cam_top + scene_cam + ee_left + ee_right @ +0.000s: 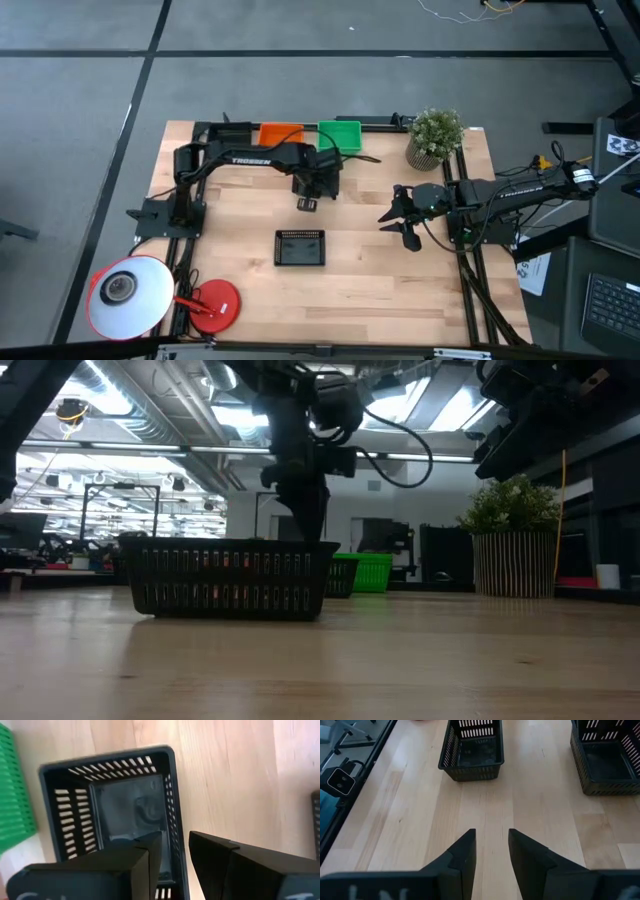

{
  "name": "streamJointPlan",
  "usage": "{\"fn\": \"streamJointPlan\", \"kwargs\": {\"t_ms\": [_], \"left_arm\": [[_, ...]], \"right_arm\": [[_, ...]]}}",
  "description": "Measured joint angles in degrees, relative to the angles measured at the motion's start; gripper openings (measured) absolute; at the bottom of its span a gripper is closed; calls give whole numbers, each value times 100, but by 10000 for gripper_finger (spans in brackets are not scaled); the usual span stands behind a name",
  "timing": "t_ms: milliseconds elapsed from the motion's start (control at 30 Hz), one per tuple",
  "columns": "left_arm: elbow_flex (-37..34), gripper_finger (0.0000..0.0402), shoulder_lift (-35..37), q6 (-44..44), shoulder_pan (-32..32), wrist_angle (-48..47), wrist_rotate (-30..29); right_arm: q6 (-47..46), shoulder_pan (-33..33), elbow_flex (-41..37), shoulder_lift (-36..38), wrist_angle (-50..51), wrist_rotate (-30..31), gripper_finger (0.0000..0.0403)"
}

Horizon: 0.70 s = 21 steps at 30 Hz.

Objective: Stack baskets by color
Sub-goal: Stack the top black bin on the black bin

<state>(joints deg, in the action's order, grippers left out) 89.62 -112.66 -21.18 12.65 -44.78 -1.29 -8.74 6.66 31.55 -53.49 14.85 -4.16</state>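
Note:
One black basket (pixel 300 247) (pixel 230 575) (pixel 472 750) sits on its bottom at the table's middle. Just beyond it is a second black basket (pixel 115 810) (pixel 605 760), with my left gripper (pixel 310 195) (pixel 175 836) over it and part open; in the high view the arm hides most of it. At the far edge an orange basket (pixel 280 133) and a green basket (pixel 340 135) (pixel 370 572) stand side by side. My right gripper (pixel 400 222) (pixel 491 832) hangs open above bare wood to the right of the middle, holding nothing. My left gripper straddles one side wall (pixel 176 815) of the second black basket, with one finger (pixel 145 850) inside the basket and the other (pixel 210 850) outside. The fingers come from above, slanting down. The basket is upright and low; I cannot tell whether its bottom touches the table.
A potted plant (pixel 435 135) (pixel 515 535) stands at the far right corner. A white round thing (pixel 130 295) and a red round thing (pixel 215 305) lie at the near left corner. Bare wood lies between the middle basket and the near edge.

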Motion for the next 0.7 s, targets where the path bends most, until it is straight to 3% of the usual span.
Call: {"fn": "streamJointPlan", "kwargs": {"t_ms": [700], "left_arm": [[-916, 90, -2, 52, 33, 1028, 185]], "right_arm": [[-3, 1, 0, 0, 50, 0, 114]]}}
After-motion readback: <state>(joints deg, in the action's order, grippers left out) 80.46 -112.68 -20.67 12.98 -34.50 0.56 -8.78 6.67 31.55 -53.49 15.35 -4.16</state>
